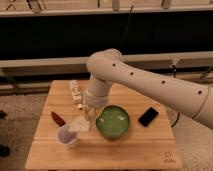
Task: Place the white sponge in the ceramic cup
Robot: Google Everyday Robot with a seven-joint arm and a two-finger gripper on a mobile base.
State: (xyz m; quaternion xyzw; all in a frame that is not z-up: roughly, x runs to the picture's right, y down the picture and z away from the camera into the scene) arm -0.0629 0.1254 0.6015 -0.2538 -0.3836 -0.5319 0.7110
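White sponge (80, 125) grasped by the gripper (86, 116), at the right rim of the ceramic cup (66, 138), left of the green bowl (113, 122).

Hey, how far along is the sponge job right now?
Done: the white sponge looks picked up. In hand: the pincer holds it just right of the ceramic cup rim. Left: centre it over the mouth and release; it is not inside yet.

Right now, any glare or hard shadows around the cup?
Camera view: soft, even light on the table; no strong glare on the ceramic cup or green bowl; dark band behind; the hand sits over the white sponge, beside the cup.
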